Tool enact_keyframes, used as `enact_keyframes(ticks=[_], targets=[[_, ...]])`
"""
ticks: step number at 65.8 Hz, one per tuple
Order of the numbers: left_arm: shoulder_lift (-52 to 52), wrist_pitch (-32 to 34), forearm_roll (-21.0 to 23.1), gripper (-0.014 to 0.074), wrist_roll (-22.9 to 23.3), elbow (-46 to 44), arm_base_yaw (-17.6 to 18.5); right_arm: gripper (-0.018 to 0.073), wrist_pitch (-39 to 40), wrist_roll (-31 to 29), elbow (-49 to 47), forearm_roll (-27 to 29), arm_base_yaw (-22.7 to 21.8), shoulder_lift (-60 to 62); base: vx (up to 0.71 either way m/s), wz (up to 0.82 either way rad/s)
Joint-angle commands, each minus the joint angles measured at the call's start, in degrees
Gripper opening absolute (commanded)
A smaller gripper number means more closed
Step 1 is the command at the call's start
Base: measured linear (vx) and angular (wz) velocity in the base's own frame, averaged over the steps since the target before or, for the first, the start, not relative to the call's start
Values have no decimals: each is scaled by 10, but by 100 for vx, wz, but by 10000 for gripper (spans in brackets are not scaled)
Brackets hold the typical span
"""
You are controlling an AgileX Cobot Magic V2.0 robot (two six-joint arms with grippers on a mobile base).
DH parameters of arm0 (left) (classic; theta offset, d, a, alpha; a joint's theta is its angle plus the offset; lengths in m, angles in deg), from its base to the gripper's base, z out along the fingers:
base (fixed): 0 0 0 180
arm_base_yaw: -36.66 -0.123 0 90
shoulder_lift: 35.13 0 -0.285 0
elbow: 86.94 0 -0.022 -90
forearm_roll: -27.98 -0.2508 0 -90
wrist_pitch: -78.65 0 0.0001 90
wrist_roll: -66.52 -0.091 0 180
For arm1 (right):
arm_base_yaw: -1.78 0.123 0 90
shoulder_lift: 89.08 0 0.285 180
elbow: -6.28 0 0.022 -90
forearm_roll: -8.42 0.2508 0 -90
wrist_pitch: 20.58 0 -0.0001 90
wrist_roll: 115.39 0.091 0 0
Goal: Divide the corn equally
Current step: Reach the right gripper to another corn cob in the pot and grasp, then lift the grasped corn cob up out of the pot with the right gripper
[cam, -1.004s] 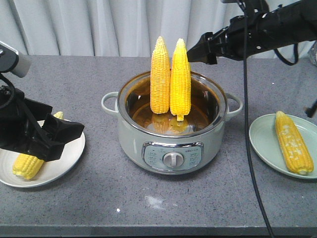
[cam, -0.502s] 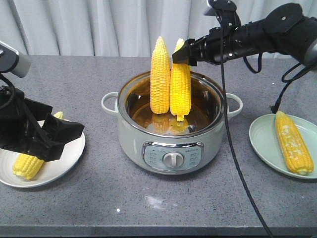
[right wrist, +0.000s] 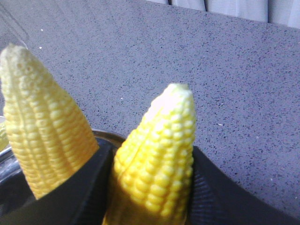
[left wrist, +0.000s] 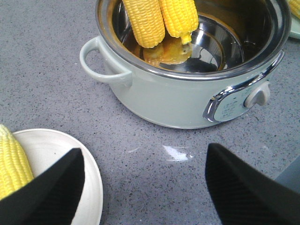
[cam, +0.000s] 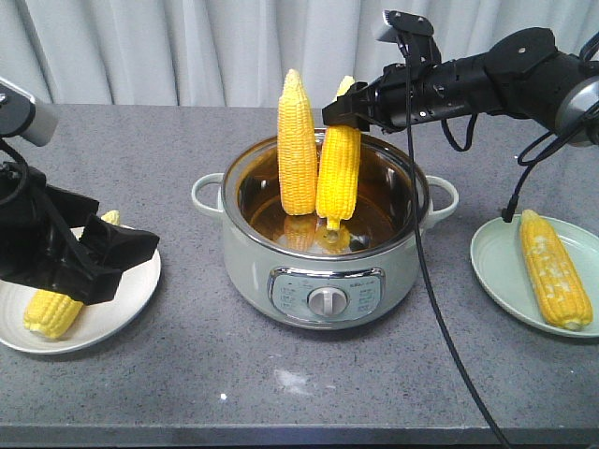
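Nearest, along the front edge of the grey countertop (cam: 281,393), a bare strip is being left open at 6 o'clock from the electric pot (cam: 281,281), broken only by a pale smudge. At 8 o'clock from the pot, a white plate (cam: 131,301) is being cut off by the left border, and one corn cob (cam: 51,311) is being carried on it. The left gripper (cam: 117,267) is being held over that plate with its fingers spread wide and nothing between them. Open counter is being kept between this plate's rim and the pot's near handle.

At 4 o'clock, a pale green plate (cam: 496,271) is being occupied by another cob (cam: 554,269) lying lengthwise, with free counter toward the pot.

In the pot, two cobs are being kept upright, well above the steel rim. The left cob (cam: 297,150) is being propped on its base. The right cob (cam: 339,173), tilted toward 1 o'clock, is being pinched near its pale tip by the right gripper (cam: 348,110). Whether its stub is touching the pot floor cannot be told. Behind, the counter's far edge is being met by a curtain (cam: 187,47).
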State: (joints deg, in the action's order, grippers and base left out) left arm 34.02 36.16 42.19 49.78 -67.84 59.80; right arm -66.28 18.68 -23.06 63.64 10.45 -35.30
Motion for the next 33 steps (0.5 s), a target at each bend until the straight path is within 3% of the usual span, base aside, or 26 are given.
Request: enact_keyframes(ticks=[1,14,25,33], targets=[[-8,34,12,522,0,-15,4,213,14,-9,-20,23,-3,33,0,0],[-8,34,12,522,0,-15,4,170,14,-9,-20,14,-3,49,0,0],[-8,34,12,522,0,-15,4,171,-7,-4,-20,-43,-3,88,0,0],[-8,34,12,522,0,-15,4,171,-24,4,-20,-55,-3,123,0,0]])
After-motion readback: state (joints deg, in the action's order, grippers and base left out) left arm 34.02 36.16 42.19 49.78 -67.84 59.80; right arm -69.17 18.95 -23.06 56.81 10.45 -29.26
